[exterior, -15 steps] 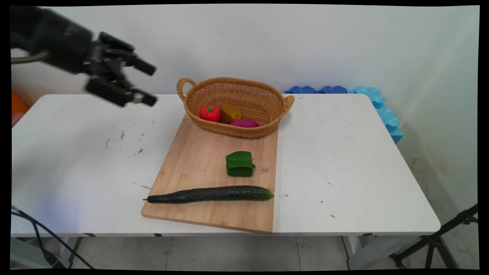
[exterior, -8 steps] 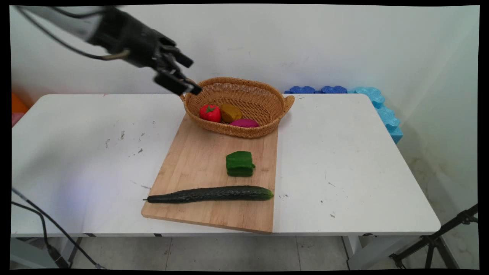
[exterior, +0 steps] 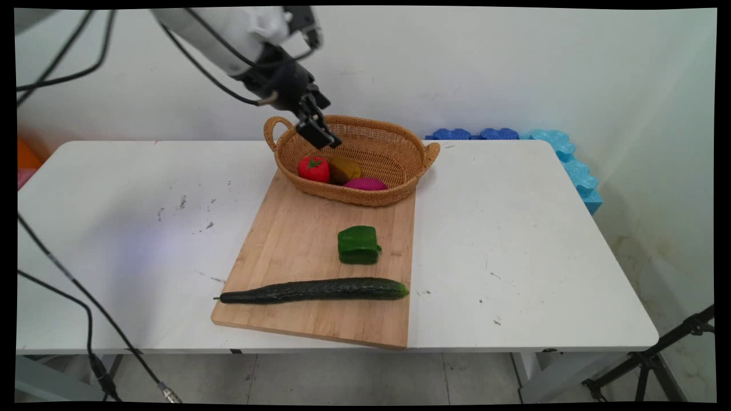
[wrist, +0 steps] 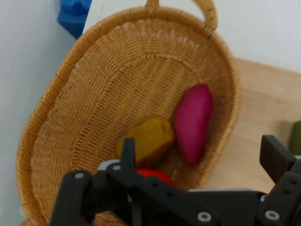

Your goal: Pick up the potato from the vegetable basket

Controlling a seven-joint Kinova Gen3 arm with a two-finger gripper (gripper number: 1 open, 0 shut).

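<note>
Above the basket (exterior: 400, 149)'s left rim, the hand (exterior: 320, 134) hangs wide open, empty, 3 vegetables below.

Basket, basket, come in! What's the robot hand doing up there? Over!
Gripper open, empty, above basket. Nearest: red tomato, brown potato. Pink sweet potato alongside. Nothing blocking.

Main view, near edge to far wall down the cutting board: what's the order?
cucumber → green pepper → wicker basket holding the red tomato, brown potato and magenta sweet potato, with the open gripper over its left end → blue foam blocks.
</note>
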